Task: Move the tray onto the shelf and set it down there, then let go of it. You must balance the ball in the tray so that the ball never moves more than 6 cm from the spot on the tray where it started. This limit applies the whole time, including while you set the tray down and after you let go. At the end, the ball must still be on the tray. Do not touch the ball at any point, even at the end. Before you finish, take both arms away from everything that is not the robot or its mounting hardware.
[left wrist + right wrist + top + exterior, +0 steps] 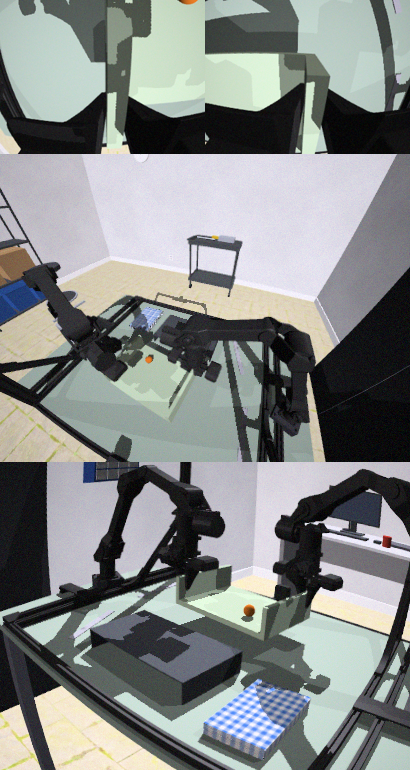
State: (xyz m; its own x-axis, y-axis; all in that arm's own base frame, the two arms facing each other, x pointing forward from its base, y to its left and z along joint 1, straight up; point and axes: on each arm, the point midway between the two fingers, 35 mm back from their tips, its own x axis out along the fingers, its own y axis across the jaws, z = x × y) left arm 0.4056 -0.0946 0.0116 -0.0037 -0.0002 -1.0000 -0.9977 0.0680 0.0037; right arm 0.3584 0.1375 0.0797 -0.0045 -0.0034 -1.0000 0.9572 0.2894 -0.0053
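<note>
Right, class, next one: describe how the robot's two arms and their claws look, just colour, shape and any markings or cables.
Both arms are black, built from long, straight links joined by chunky, rounded housings. The left claw and right claw are black too; up close, their fingers look broad and angular, narrowing towards the tips. I can't make out any markings or cables.

No legible text, label, brand, number or sign found in any of the four views. The round white disc [141, 156] high on the wall and the gridded blue-edged panel [116, 471] on the wall: too small or too cut off to read any marking.
</note>
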